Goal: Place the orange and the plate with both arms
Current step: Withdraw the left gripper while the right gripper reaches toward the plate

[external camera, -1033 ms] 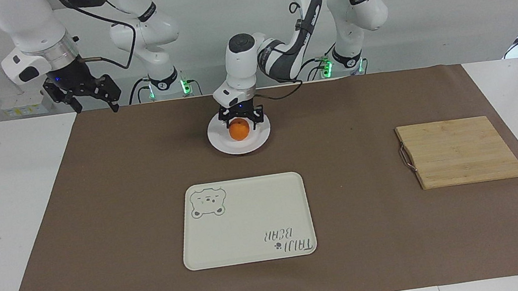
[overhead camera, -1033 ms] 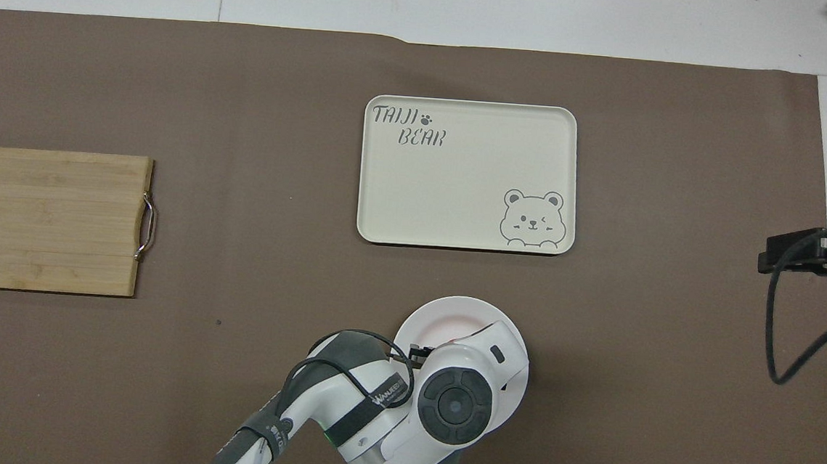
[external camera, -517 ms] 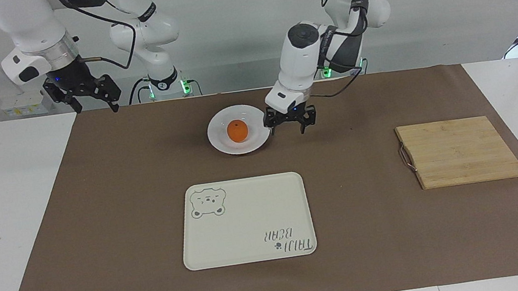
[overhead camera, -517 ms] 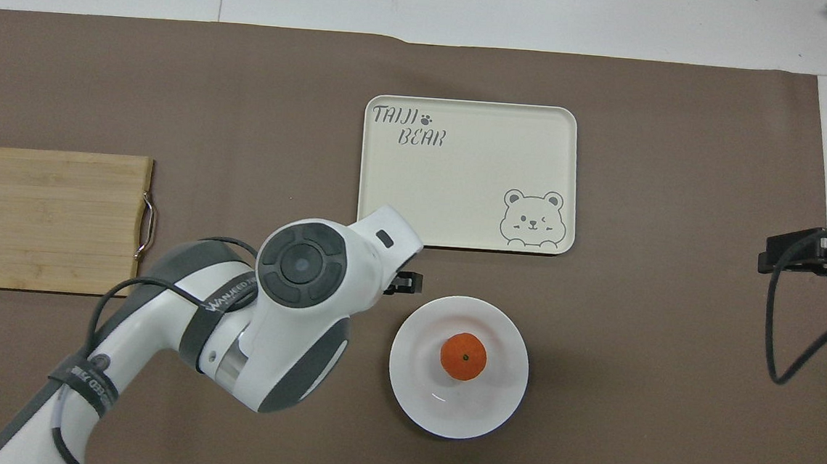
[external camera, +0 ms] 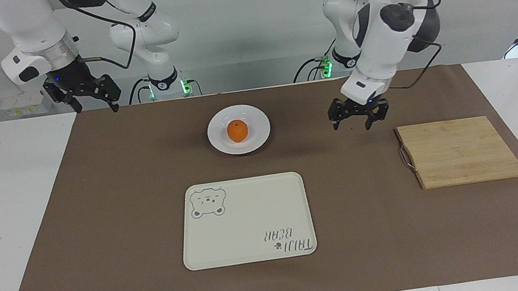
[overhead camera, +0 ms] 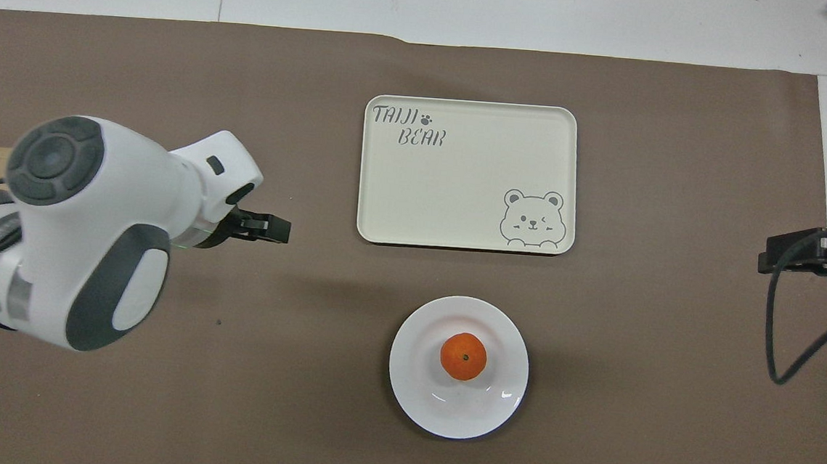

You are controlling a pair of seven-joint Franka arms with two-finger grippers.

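Note:
The orange (external camera: 237,131) (overhead camera: 463,355) sits in the middle of the white plate (external camera: 258,138) (overhead camera: 414,378), which lies on the brown mat near the robots. My left gripper (external camera: 354,124) (overhead camera: 268,228) is open and empty, up in the air over the mat between the plate and the wooden board. My right gripper (external camera: 92,101) (overhead camera: 805,256) is open and empty, and waits above the mat's edge at the right arm's end of the table.
A cream tray with a bear print (external camera: 246,220) (overhead camera: 468,175) lies farther from the robots than the plate. A wooden cutting board (external camera: 458,151) lies toward the left arm's end; the left arm hides most of it in the overhead view.
My left gripper let go of the orange on the plate, rose and swung away toward the cutting board. The right arm has not moved.

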